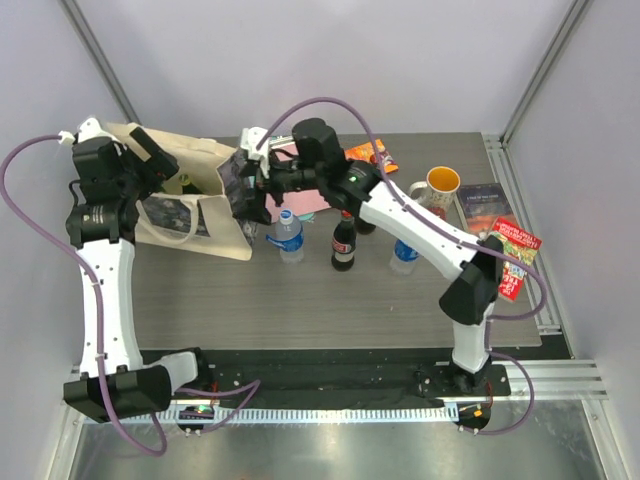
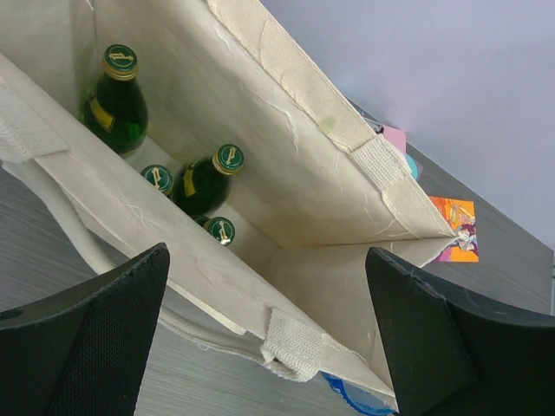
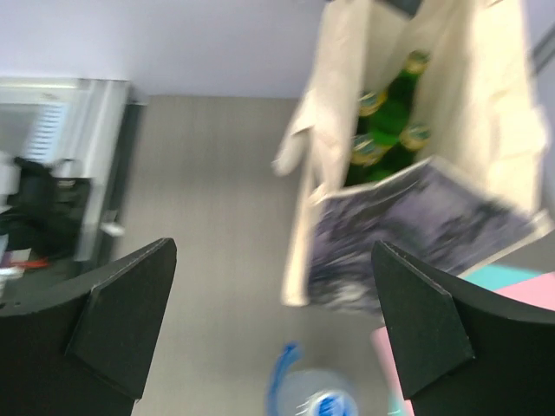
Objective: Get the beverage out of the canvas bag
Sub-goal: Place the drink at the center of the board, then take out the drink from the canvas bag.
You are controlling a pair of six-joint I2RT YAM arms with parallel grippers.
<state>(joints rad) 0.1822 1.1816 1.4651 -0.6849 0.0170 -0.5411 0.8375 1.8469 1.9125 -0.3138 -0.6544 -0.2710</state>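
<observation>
The cream canvas bag stands upright at the table's back left, its dark printed picture facing the front. Its mouth gapes in the left wrist view, where several green glass beverage bottles with green-and-gold caps lie inside. My left gripper is open just over the bag's near rim and a handle stub, holding nothing; from above the left gripper is at the bag's left end. My right gripper is open and empty in front of the bag, with the green bottles visible beyond. From above the right gripper hangs at the bag's right end.
A water bottle, a dark cola bottle, another dark bottle and a second water bottle stand right of the bag. Further right are a mug, a book and a red packet. Pink and teal sheets lie behind.
</observation>
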